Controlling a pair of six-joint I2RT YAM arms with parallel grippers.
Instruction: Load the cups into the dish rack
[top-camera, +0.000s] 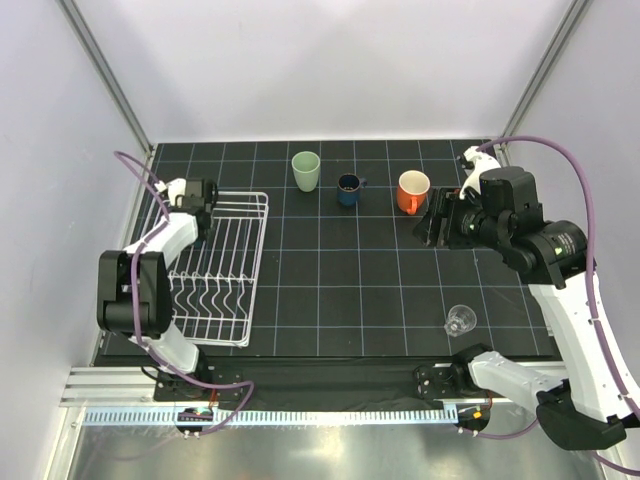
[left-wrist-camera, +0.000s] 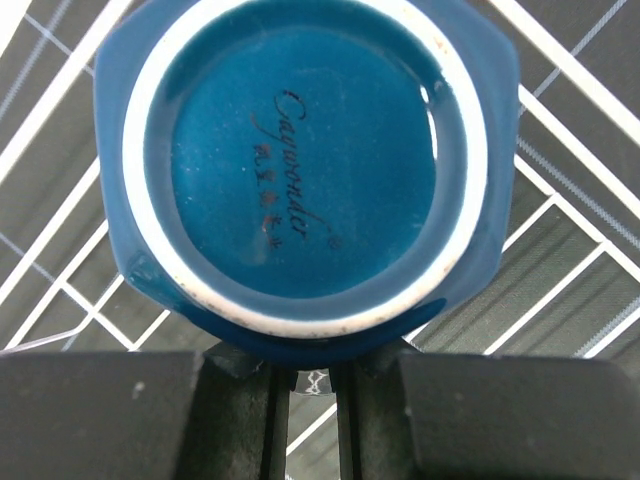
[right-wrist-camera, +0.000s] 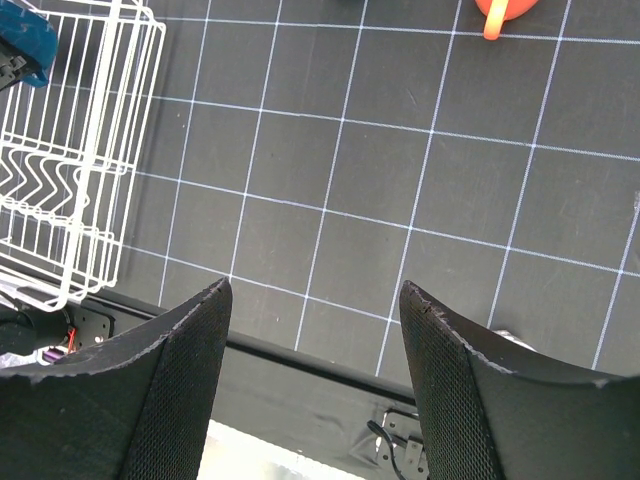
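Pinched tight in the left gripper (left-wrist-camera: 310, 400): blue mug (left-wrist-camera: 300, 170), upside down over the dish rack (top-camera: 256, 270) near the far left corner of the tabletop (top-camera: 350, 280). Looks hard, smooth, slippery, easy to break; best held by wall or handle. Partly open and holding nothing: right gripper (right-wrist-camera: 315, 290).

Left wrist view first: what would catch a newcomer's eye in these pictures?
A blue mug fills the left wrist view, base towards the camera, held by the left gripper over the dish rack. At the far side of the table, an orange mug stands near the open right gripper.
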